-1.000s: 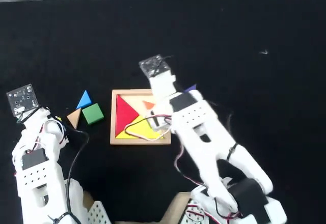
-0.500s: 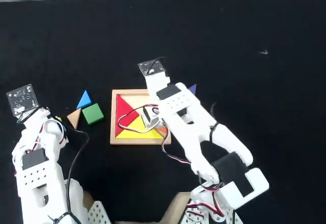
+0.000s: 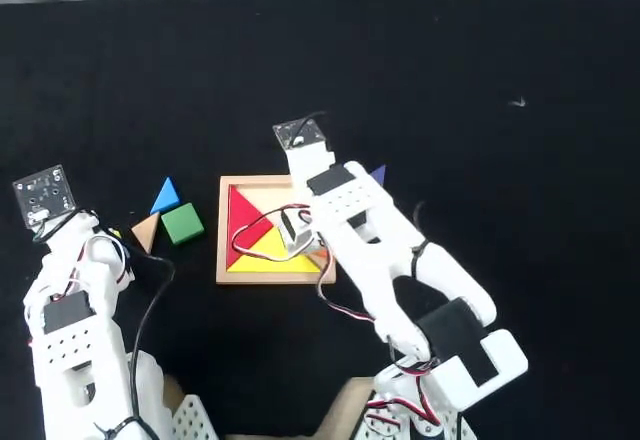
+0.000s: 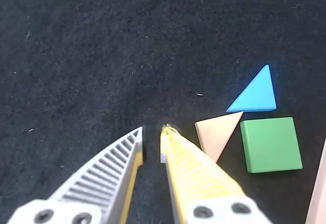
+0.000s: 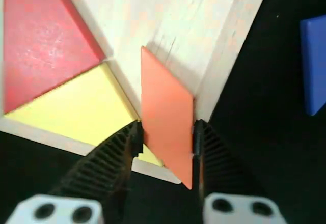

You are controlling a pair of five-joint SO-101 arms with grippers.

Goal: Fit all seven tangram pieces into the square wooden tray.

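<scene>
- Wooden tray (image 3: 222, 230) lies flat on the black worktop (image 3: 500, 160); all places below are given relative to the tray.
- Red triangle (image 5: 46, 40) is seated in the tray, against the rim on the loose-pieces side.
- Yellow triangle (image 5: 76, 107) is also in the tray. It lies edge to edge w/ the red one, along the rim nearest the arm bases.
- Rest of the tray floor is bare wood.
- Right claw (image 5: 165, 135) is open around the orange parallelogram (image 5: 167, 122), one finger by each long edge.
- Orange piece is tilted over the tray's bare part, just beside the yellow tri. One corner pokes out past the tray rim. Can't tell if it touches the tray floor.
- Dark blue piece (image 5: 315, 66) lies on the worktop outside the tray, near the corner on the right arm's side.
- Three pieces sit in a cluster outside the tray's opposite side: blue triangle (image 4: 254, 94), tan triangle (image 4: 216, 135), green square (image 4: 270, 144).
- Green sq is closest to the tray. Tan tri is just beside it. Blue tri is tip to tip w/ the tan one.
- Left claw (image 4: 152, 142) sits low over the worktop, beyond that cluster from the tray. Fingers are nearly together w/ a thin slit, nothing between them. The yellow finger is just beside the tan tri.
</scene>
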